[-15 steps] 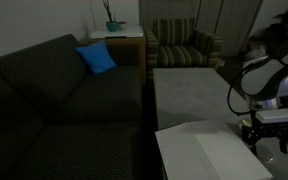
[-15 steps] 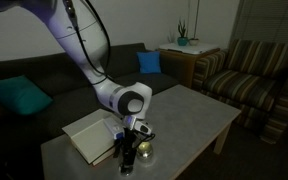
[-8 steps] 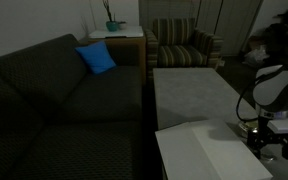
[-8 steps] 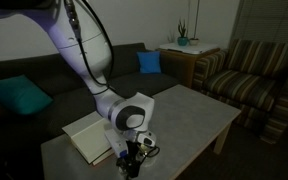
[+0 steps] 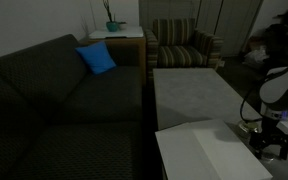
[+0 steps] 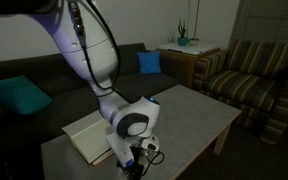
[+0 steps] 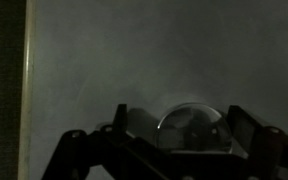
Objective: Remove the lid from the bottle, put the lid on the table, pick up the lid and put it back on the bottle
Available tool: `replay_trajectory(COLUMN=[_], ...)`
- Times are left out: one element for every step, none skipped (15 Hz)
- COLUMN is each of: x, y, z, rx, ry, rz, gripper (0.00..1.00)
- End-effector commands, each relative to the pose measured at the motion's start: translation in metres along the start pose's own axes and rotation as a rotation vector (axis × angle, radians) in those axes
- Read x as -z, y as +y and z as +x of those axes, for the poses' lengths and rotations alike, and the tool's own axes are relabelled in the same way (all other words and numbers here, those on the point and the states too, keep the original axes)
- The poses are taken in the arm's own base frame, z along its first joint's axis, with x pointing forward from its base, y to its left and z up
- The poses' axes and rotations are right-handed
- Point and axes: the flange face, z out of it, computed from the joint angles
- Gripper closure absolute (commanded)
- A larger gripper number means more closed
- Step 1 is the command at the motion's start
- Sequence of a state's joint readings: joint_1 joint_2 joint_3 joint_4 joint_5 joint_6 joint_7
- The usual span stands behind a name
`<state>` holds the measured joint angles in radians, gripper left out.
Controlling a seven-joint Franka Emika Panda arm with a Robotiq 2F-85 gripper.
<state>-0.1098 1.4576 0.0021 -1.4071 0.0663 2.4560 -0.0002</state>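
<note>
Filling most of an exterior view, a dark sofa [image 5: 64,100] stands along the wall, and the low grey table [image 5: 189,95] is in front of it. A striped armchair [image 5: 184,45] stands behind the far end of the table. The white robot arm [image 6: 79,40] comes from the top corner and bends down to the near part of the table. A white open book [image 6: 89,135] lies on the table, just beside the arm's wrist. A small wooden side table [image 5: 119,38] with a plant [image 5: 112,15] stands between the sofa and the armchair. A blue pillow [image 5: 97,58] leans in the corner of the sofa.

The gripper [image 6: 134,168] is low over the table, pointing down. In the wrist view its fingers [image 7: 122,122] are spread wide, one on each side of a low, round clear glass object, and they hold nothing. I cannot tell if they touch the glass. The glass object sits on the table, near the edge of the book. The picture is dim, so I cannot tell if this object is the lid or the bottle.
</note>
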Motion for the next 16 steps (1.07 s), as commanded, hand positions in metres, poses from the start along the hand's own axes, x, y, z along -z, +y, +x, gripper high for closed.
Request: replay_trajectory(x=[-0.02, -0.019, -0.017, -0.015, -0.013, -0.01, -0.008, -0.004, -0.002, 0.001, 0.002, 0.002, 0.002, 0.002, 0.001, 0.001], y=[0.009, 0.008, 0.006, 0.005, 0.004, 0.003, 0.003, 0.002, 0.001, 0.001, -0.004, -0.005, -0.005, -0.005, -0.005, -0.005], z=[0.01, 0.011, 0.012, 0.012, 0.012, 0.013, 0.015, 0.016, 0.017, 0.017, 0.003, 0.004, 0.004, 0.004, 0.005, 0.009], rx=[0.014, 0.014, 0.013, 0.013, 0.012, 0.014, 0.014, 0.015, 0.021, 0.014, 0.019, 0.022, 0.022, 0.022, 0.017, 0.002], ry=[0.077, 0.079, 0.079, 0.082, 0.083, 0.085, 0.084, 0.084, 0.082, 0.056, 0.005, 0.005, 0.005, 0.005, 0.01, 0.016], rz=[0.002, -0.001, -0.004, -0.008, -0.015, -0.025, -0.034, -0.047, -0.056, -0.06, -0.028, -0.03, -0.03, -0.03, -0.016, 0.001], gripper=[0.0, 0.0, 0.0, 0.0, 0.0, 0.0, 0.0, 0.0, 0.0, 0.0, 0.0, 0.0, 0.0, 0.0, 0.0, 0.0])
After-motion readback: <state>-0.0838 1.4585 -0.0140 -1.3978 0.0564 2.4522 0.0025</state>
